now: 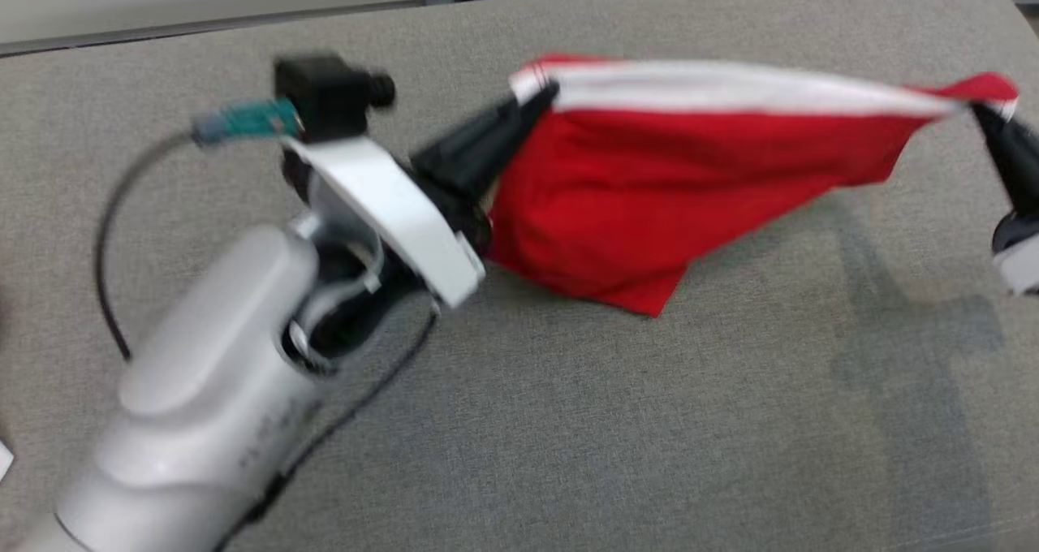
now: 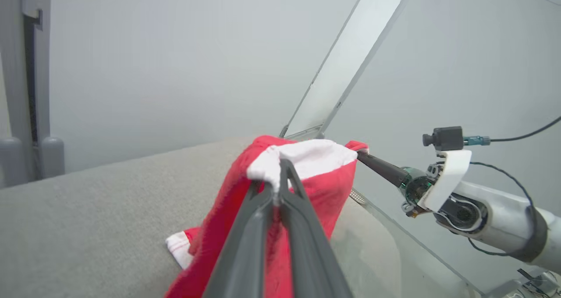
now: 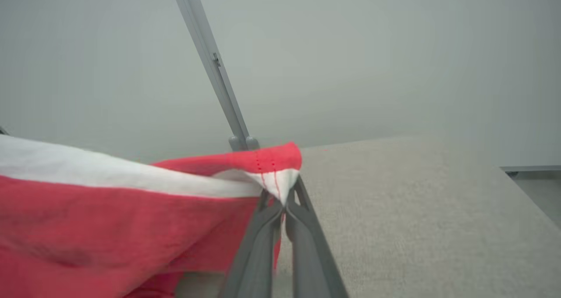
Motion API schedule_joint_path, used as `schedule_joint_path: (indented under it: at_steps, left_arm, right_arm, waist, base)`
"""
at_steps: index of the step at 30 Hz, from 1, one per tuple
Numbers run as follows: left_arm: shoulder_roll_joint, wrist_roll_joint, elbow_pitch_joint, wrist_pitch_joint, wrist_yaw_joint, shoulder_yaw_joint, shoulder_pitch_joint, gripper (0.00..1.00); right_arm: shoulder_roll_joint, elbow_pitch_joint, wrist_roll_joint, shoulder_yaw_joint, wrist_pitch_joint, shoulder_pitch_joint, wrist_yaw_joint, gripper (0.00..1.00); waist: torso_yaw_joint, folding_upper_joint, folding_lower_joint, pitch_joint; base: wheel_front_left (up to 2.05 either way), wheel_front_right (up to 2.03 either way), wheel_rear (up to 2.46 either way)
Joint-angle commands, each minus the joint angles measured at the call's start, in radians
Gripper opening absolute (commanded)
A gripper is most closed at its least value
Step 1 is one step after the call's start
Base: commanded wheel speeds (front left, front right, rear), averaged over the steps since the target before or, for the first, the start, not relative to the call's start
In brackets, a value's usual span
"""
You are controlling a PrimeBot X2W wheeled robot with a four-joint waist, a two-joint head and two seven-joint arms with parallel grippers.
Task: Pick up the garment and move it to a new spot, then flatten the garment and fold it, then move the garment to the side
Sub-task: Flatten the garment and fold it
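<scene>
red garment [image 1: 666, 187] hung stretched across upper frame, lower corner on grey tabletop [image 1: 730, 422]. left pincer [image 1: 540, 97] and right pincer [image 1: 978, 109] clenched on ends of white band [image 1: 730, 85]. judged soft, light, limp; band corners grip best.

Bare grey surface [image 1: 568, 438] lies near; the stretched garment [image 1: 649, 187] bars the middle.

Left tool [image 1: 542, 99] pinched shut, pointing up and right, right tool [image 1: 980, 114] likewise clamped, well apart, roughly level.
</scene>
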Motion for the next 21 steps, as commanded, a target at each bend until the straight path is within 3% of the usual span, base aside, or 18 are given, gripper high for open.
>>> schedule_joint_path:
  at_steps: [1,5,8,9,14,17,21]
  left_arm:
    - [0.020,-0.002,-0.004,0.010,-0.002,0.045,-0.137,0.00]
    - [0.023,0.017,0.048,0.005,-0.001,0.083,-0.394,0.00]
    - [0.022,0.061,0.085,-0.038,-0.001,0.054,-0.590,0.00]
    - [0.022,0.061,0.085,-0.038,-0.001,0.054,-0.590,0.00]
    - [0.019,0.120,0.142,-0.226,-0.001,-0.031,-0.840,0.00]
    - [0.030,0.092,0.147,-0.337,-0.001,-0.122,-0.892,0.00]
    - [0.095,0.055,0.113,-0.413,-0.001,-0.279,-0.809,0.00]
  right_arm:
    - [-0.020,-0.023,0.034,-0.015,0.013,-0.085,-0.001,0.00]
    - [-0.031,-0.024,0.056,-0.031,0.011,-0.269,-0.001,0.00]
    - [-0.017,0.008,0.040,-0.045,-0.030,-0.414,-0.001,0.00]
    - [-0.017,0.008,0.040,-0.045,-0.030,-0.414,-0.001,0.00]
    - [-0.010,0.067,-0.011,-0.085,-0.106,-0.605,-0.001,0.00]
    - [-0.023,0.076,-0.045,-0.086,-0.119,-0.631,-0.001,0.00]
    - [-0.037,0.054,-0.081,-0.038,-0.123,-0.548,-0.001,0.00]
  waist:
    - [-0.016,0.0000,0.0000,0.051]
    - [-0.038,0.0000,0.0000,0.137]
    - [-0.053,0.0000,0.0000,0.199]
    - [-0.053,0.0000,0.0000,0.199]
    - [-0.059,0.0000,0.0000,0.270]
    - [-0.048,0.0000,0.0000,0.286]
    - [-0.036,0.0000,0.0000,0.289]
  base:
    - [0.00,0.00,0.00]
    - [0.00,0.00,0.00]
    - [0.00,0.00,0.00]
    - [0.00,0.00,0.00]
    - [0.00,0.00,0.00]
    - [0.00,0.00,0.00]
    - [0.00,0.00,0.00]
